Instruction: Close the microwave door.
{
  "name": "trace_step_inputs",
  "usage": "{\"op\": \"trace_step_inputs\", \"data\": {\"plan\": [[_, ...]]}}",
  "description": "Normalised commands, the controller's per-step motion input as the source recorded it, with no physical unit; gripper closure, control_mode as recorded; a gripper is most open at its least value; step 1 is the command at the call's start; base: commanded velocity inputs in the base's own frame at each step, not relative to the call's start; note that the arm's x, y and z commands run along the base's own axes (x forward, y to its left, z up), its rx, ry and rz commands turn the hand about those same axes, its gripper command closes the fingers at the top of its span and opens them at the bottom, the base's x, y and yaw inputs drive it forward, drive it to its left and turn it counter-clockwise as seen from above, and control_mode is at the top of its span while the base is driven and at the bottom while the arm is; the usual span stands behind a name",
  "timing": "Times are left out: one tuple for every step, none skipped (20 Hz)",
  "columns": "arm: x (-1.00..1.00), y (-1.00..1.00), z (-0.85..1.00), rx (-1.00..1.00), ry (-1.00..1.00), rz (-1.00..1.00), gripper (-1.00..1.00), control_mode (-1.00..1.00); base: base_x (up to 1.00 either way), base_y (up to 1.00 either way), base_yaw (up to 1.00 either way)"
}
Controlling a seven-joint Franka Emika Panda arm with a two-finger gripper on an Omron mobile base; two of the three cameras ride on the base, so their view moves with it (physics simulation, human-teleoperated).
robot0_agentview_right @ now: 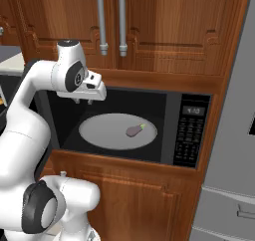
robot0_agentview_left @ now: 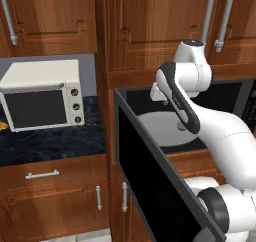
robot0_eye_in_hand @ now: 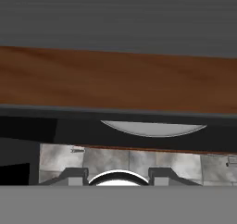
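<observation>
Wide black-glass, grey-framed microwave door (robot0_agentview_left: 150,181) swung fully out left of large black built-in microwave (robot0_agentview_right: 164,125). Two-finger gripper (robot0_agentview_right: 83,101) at cavity mouth, jaw state unreadable. Best reaching behind panel's outer face, pushing steadily shut.

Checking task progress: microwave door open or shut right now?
Open. The microwave door swings out toward the base, leaving the turntable exposed inside the microwave.

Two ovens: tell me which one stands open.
The large black built-in microwave is open: its grey-framed black glass door swings out from its left edge, baring the white turntable. The small cream countertop oven with three knobs is shut.
</observation>
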Motion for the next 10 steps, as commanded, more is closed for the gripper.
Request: {"op": "trace_step_inputs", "data": {"plan": [[0.0, 0.0, 0.0, 0.0, 0.0, 0.0, -1.0, 1.0, 0.0, 0.0, 0.0], [0.0, 0.0, 0.0, 0.0, 0.0, 0.0, -1.0, 1.0, 0.0, 0.0, 0.0], [0.0, 0.0, 0.0, 0.0, 0.0, 0.0, -1.0, 1.0, -0.14, 0.0, 0.0], [0.0, 0.0, 0.0, 0.0, 0.0, 0.0, -1.0, 1.0, -0.24, -0.07, 0.0], [0.0, 0.0, 0.0, 0.0, 0.0, 0.0, -1.0, 1.0, -0.29, -0.19, 0.0], [0.0, 0.0, 0.0, 0.0, 0.0, 0.0, -1.0, 1.0, -0.41, -0.22, 0.0], [0.0, 0.0, 0.0, 0.0, 0.0, 0.0, -1.0, 1.0, -0.59, -0.29, 0.0], [0.0, 0.0, 0.0, 0.0, 0.0, 0.0, -1.0, 1.0, -0.57, -0.33, 0.0], [0.0, 0.0, 0.0, 0.0, 0.0, 0.0, -1.0, 1.0, -0.61, -0.41, -0.01], [0.0, 0.0, 0.0, 0.0, 0.0, 0.0, -1.0, 1.0, -0.59, -0.4, -0.01]]}}
